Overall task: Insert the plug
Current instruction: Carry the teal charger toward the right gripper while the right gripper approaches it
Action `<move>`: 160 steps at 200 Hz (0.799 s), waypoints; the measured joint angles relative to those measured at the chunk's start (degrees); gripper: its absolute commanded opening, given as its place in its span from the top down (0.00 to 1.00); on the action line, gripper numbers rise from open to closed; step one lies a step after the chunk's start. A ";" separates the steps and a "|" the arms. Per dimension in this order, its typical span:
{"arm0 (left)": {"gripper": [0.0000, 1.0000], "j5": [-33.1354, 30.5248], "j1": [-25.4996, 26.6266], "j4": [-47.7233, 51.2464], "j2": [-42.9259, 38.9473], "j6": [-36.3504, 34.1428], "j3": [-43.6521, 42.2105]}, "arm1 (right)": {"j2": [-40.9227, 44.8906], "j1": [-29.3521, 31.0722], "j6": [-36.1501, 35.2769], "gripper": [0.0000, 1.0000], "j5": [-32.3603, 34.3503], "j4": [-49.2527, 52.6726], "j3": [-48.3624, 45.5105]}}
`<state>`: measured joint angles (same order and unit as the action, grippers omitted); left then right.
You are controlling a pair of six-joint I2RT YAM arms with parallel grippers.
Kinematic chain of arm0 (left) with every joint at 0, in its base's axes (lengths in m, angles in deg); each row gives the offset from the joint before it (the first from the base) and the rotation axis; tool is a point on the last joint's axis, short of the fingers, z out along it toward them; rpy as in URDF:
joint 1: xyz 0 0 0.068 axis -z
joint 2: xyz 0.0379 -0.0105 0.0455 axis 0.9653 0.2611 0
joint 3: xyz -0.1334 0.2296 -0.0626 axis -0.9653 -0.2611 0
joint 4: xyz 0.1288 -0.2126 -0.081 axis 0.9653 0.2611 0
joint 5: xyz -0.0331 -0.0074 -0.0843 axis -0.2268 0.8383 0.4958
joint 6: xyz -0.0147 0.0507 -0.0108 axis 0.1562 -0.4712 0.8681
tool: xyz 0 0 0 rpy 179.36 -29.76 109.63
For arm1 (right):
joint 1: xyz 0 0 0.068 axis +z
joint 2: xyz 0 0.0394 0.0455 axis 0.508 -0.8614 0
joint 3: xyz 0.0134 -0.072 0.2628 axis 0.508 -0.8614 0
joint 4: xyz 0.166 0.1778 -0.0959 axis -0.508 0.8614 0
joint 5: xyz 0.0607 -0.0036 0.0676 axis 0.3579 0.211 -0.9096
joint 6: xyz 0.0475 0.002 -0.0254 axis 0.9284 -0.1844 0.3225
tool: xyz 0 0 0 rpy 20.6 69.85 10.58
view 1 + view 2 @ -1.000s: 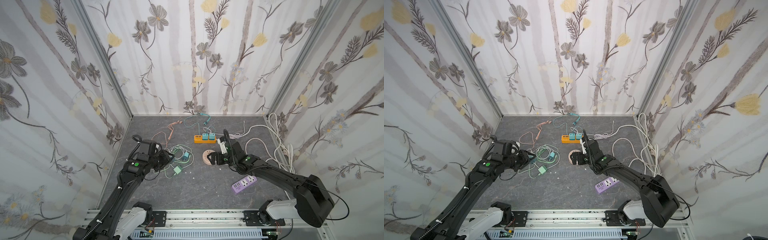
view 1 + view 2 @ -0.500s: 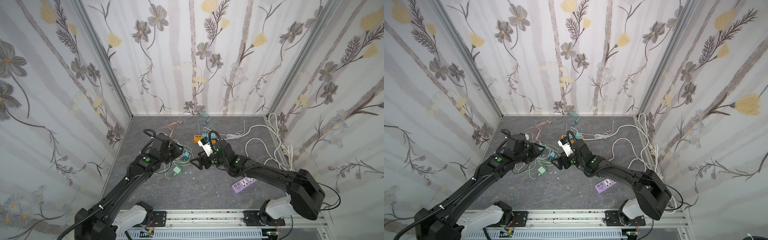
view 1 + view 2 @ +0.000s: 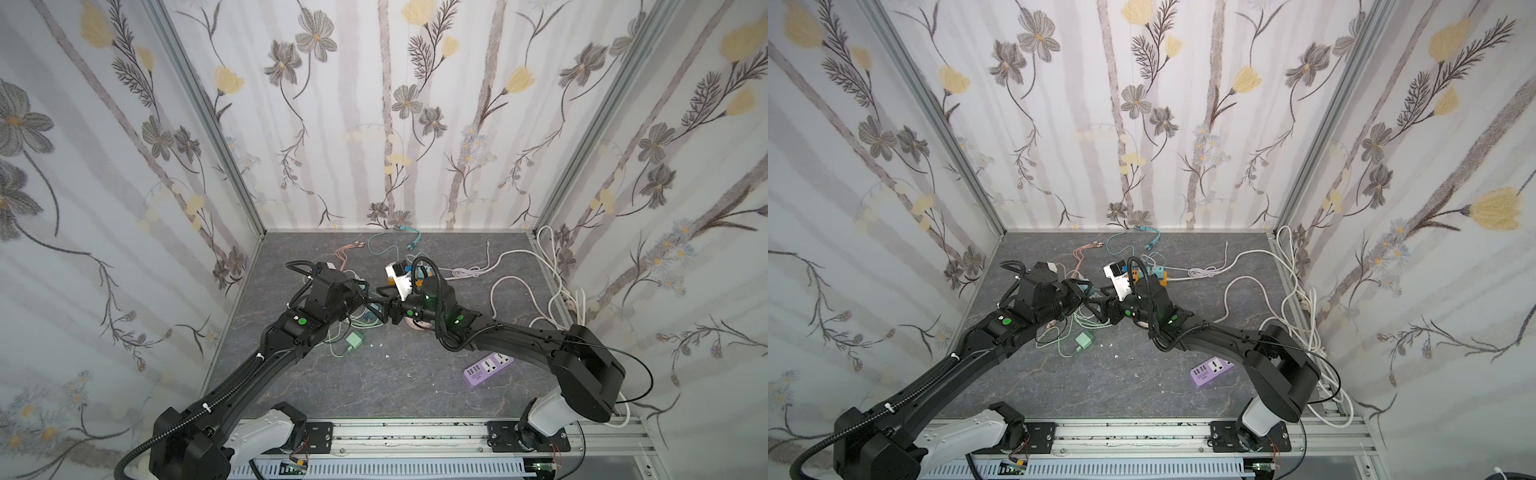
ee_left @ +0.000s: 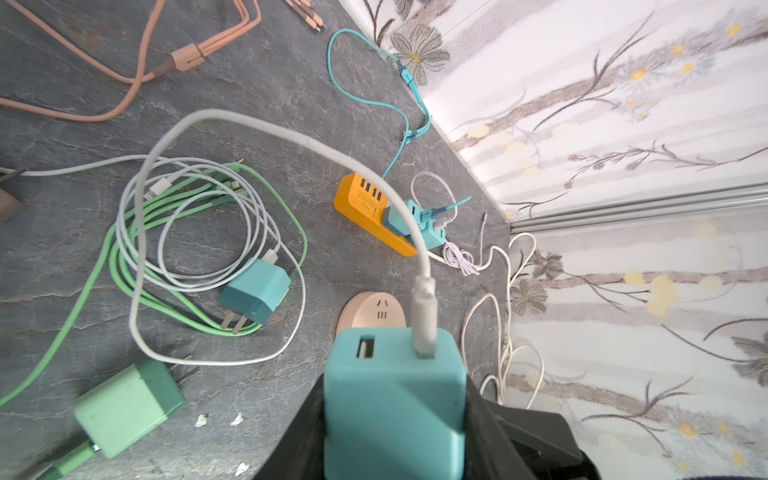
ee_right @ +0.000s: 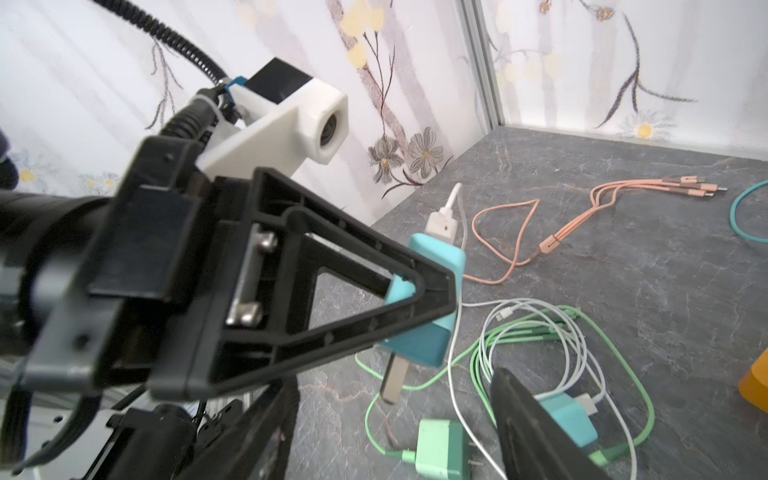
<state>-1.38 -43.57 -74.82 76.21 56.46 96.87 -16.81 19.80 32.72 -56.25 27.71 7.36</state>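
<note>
Teal charger [image 4: 395, 399] clamped between the fingers of the left tool [image 4: 395, 419], lifted clear of the grey table [image 3: 374, 386] over its middle. White cable [image 4: 257, 124] plugged into one of the two ports on its end face, looping away and down to the table. Metal prongs [image 5: 392, 376] bare and aimed down toward the right tool [image 5: 395, 415], jaws parted and gripping nothing, met tip to tip by the left tool in both top views.

Below the pair, a tangle of green cable [image 4: 120, 270] and more white cable. Second teal charger [image 4: 255, 293] on its side in the tangle, pale green charger [image 4: 129, 403] on the nearer side. Round beige socket [image 4: 374, 307] flat on the table just right of the tangle, mostly hidden under the right arm in the top views. Orange power strip [image 4: 365, 203] farther back, with teal adapters [image 4: 401, 216] seated in it. Pink cable [image 4: 137, 79] toward the far left. Purple power strip [image 3: 488, 368] at the near right, well apart from both tools.
</note>
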 measured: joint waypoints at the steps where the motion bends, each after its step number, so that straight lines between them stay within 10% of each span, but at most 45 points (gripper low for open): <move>1: 0.88 -0.02 0.00 -0.22 -0.02 0.11 -0.02 | -0.09 0.00 0.04 0.30 0.00 -0.13 0.04; 115: 0.83 -0.07 -0.07 -6.78 -0.15 4.07 -1.20 | -7.58 0.44 4.42 0.76 3.58 -13.14 2.47; 160: 0.20 5.86 -3.23 -4.20 -0.20 -1.46 0.63 | -5.44 -1.18 3.34 1.00 0.66 -13.18 0.63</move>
<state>4.48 -46.81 -79.01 76.02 54.99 97.50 -22.26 18.62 36.06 -55.60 14.53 7.99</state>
